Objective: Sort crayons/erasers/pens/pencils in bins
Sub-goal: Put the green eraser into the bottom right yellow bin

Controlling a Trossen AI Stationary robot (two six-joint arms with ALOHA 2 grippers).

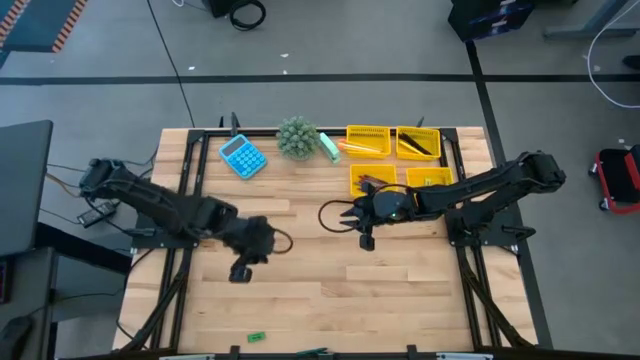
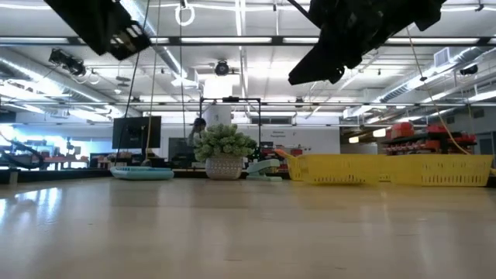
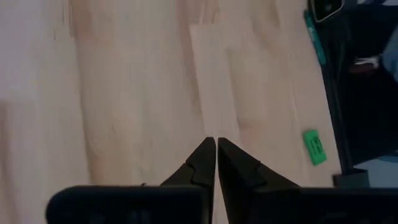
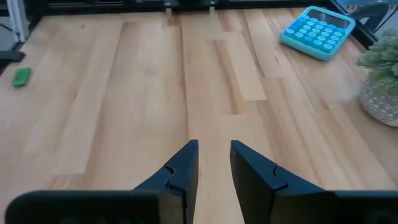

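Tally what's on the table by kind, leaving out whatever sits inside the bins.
Yellow bins: 4
Blue calculator: 1
Potted plant: 1
Green eraser: 1
Pale green object by the plant: 1
Teal pen: 1
Total: 9

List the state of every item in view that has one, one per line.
left claw: shut, empty, above bare table.
right claw: open, empty, above bare table.
bins: upright, grouped at the back right, stationery inside.
green eraser: loose on the table's front edge, unsorted.
teal pen: loose on the table's front edge, unsorted.
calculator: lying flat, keys up.
potted plant: upright.
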